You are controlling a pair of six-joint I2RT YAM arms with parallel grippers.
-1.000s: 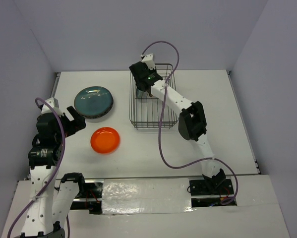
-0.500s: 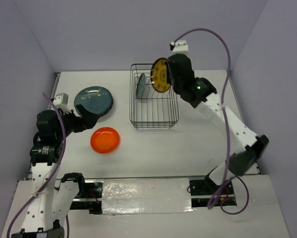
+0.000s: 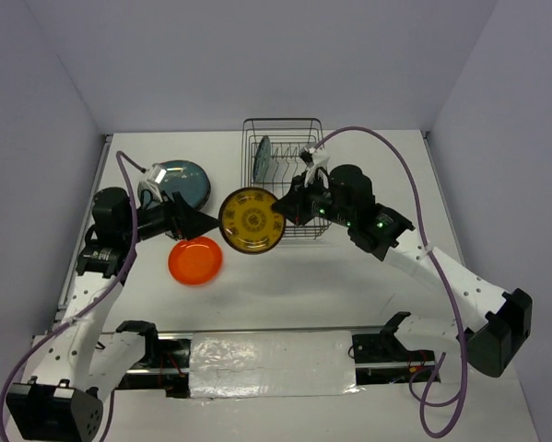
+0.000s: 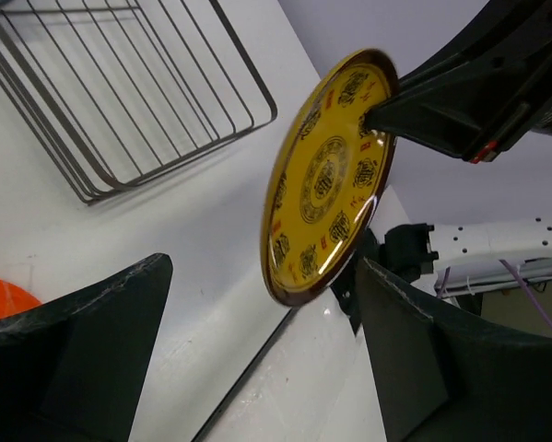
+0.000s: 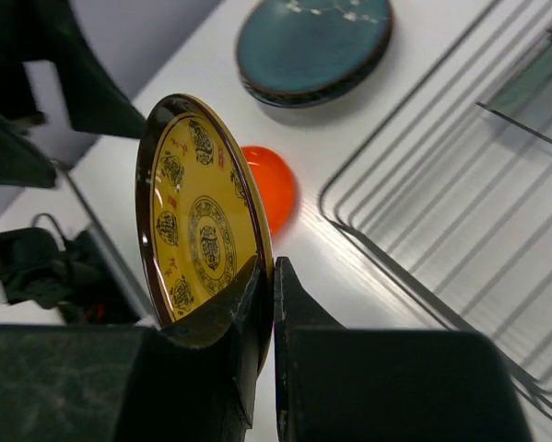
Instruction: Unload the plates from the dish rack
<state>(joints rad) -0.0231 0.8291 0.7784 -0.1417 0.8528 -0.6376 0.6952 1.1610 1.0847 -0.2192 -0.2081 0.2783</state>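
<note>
Swung away from the dish rack (image 3: 285, 175), the yellow plate (image 3: 252, 220) is clamped in the right hand (image 5: 264, 281).

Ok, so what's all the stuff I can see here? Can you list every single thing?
yellow plate: one, yellow with dark patterns and a brown rim, held on edge above the table, between the two grippers
orange plate: one, plain orange, flat on the table by the left arm
dark teal plate: one, flat on the table behind the orange one, partly hidden by the left arm
teal plate: one, standing on edge in the rack's far left part
dish rack: one, dark wire, far middle of the table
table: one, white
purple cables: two, one along each arm
left gripper: black, open, pointing at the yellow plate
right gripper: black, shut on the yellow plate's rim
</note>
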